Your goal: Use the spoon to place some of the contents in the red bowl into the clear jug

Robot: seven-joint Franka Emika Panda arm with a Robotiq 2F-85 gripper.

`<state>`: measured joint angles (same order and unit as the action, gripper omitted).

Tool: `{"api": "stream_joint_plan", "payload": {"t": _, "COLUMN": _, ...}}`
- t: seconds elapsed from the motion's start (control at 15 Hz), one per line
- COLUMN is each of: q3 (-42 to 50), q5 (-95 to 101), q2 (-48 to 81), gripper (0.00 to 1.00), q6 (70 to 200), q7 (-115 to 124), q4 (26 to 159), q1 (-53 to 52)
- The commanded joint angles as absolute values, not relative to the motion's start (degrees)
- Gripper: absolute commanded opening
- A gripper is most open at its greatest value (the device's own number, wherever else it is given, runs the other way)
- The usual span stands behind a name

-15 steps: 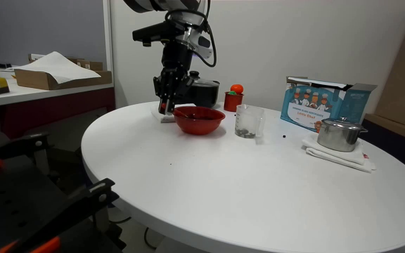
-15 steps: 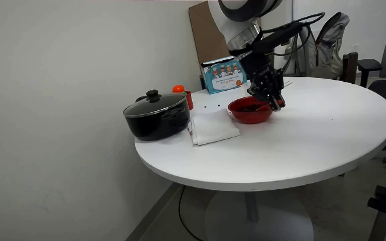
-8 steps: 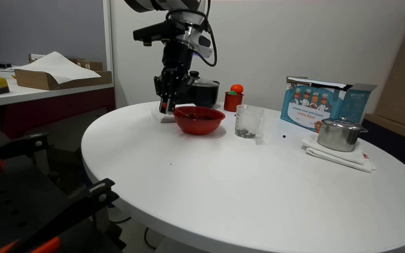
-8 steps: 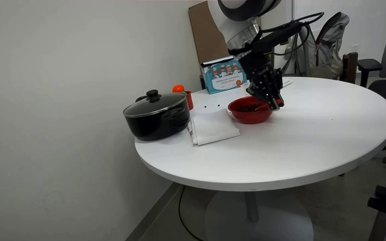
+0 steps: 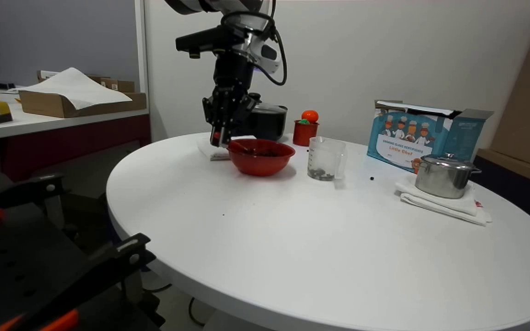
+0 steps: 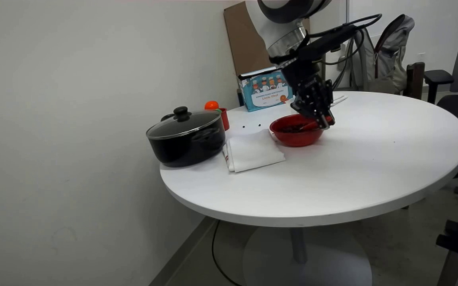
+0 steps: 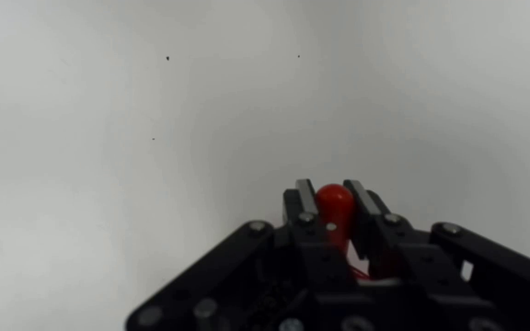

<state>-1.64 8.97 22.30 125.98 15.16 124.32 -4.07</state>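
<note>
My gripper [image 7: 330, 187] is shut on the spoon, whose rounded red handle end [image 7: 335, 202] shows between the two fingers in the wrist view. In an exterior view the spoon [image 6: 309, 126] slants down over the rim into the red bowl [image 6: 296, 140], its scooping end down among dark contents. The gripper [image 5: 220, 139] sits just outside the bowl's rim, on the side away from the clear jug. Beside the red bowl [image 5: 260, 165] stands the clear jug [image 5: 322, 156], upright, with some dark pieces at its bottom. In an exterior view the arm hides most of the jug.
Behind the bowl are a black lidded pot [image 6: 185, 143], a folded white cloth [image 6: 255, 153] and a red cup [image 5: 304, 134] topped by an orange ball. A blue box [image 5: 403, 138] and a metal pot [image 5: 442, 179] on cloth stand beyond the jug.
My gripper has edged slightly toward the bowl, with the spoon still in its grip. More of the spoon's handle shows at the bowl's rim. Bowl and jug look almost unchanged.
</note>
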Motion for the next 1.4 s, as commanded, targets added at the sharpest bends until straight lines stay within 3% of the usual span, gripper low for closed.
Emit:
{"api": "stream_joint_plan", "payload": {"t": 0.0, "q3": -0.93, "q5": 10.38, "q2": 20.71, "gripper": 0.12, "q6": 125.56, "q7": 13.39, "q4": 125.25, "q1": -5.32}}
{"api": "stream_joint_plan", "payload": {"t": 0.8, "q3": -0.80, "q5": 16.46, "q2": 14.52, "gripper": 0.12, "q6": 126.64, "q7": 12.87, "q4": 131.67, "q1": -6.27}}
{"api": "stream_joint_plan", "payload": {"t": 1.33, "q3": 0.24, "q5": 16.10, "q2": 14.97, "gripper": 0.12, "q6": 124.96, "q7": 13.51, "q4": 127.84, "q1": -5.24}}
